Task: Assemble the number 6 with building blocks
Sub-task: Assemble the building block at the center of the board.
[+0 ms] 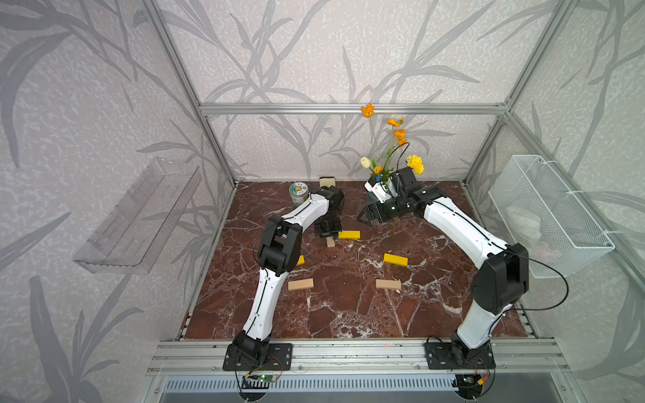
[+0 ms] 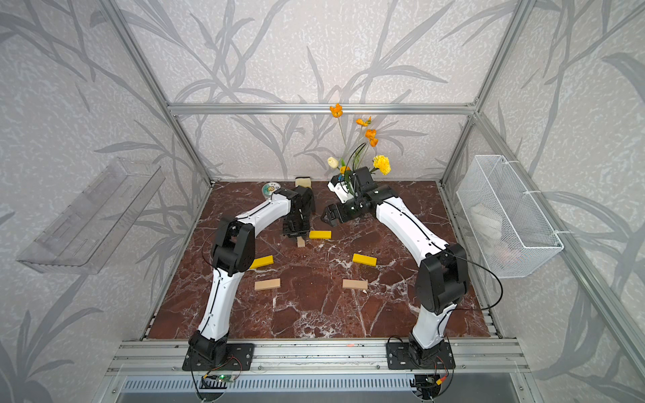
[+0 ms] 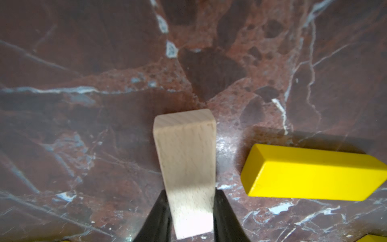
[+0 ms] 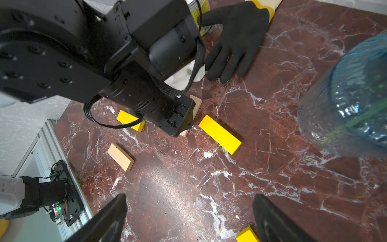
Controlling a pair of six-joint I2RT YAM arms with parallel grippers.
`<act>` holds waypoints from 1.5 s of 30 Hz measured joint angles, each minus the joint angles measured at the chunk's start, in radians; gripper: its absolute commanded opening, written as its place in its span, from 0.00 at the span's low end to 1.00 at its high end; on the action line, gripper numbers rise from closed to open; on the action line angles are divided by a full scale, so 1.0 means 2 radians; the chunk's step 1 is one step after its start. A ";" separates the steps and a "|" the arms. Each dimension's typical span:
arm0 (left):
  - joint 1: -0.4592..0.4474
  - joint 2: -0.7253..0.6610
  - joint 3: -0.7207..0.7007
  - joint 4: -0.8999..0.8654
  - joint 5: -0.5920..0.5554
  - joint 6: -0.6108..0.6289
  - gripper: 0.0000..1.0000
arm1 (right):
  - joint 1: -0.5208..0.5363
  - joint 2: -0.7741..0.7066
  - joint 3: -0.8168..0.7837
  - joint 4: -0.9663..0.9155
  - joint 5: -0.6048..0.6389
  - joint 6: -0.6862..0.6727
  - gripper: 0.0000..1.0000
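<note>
Your left pincer [image 3: 191, 191] clamps the pale tan wooden bar [image 3: 185, 150], its long axis crosswise to the bright yellow rectangular bar [image 3: 310, 174] just beside it. Your right pincer [image 4: 189, 196] gapes empty high above the table.

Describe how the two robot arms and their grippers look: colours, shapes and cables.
The left arm and right arm have white shells with bulky black joints and black base plates. A thin black cable loops out from the right arm. The left gripper and right gripper have black, tapering fingers.
</note>
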 measured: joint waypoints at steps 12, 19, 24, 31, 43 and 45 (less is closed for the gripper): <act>-0.010 -0.001 -0.003 -0.001 0.001 0.016 0.21 | 0.000 -0.031 -0.022 0.009 0.008 0.003 0.94; -0.015 -0.009 -0.019 0.004 0.007 0.019 0.21 | 0.000 -0.041 -0.038 0.019 0.012 0.010 0.94; -0.017 -0.009 -0.020 0.004 0.010 0.025 0.22 | 0.000 -0.042 -0.049 0.023 0.012 0.012 0.94; -0.018 -0.013 -0.029 0.012 0.012 0.039 0.22 | 0.000 -0.056 -0.066 0.032 0.013 0.018 0.94; -0.017 -0.020 -0.043 0.028 0.014 0.074 0.23 | 0.000 -0.069 -0.081 0.039 0.017 0.029 0.94; -0.017 -0.022 -0.048 0.032 0.017 0.076 0.23 | 0.000 -0.072 -0.085 0.041 0.019 0.031 0.94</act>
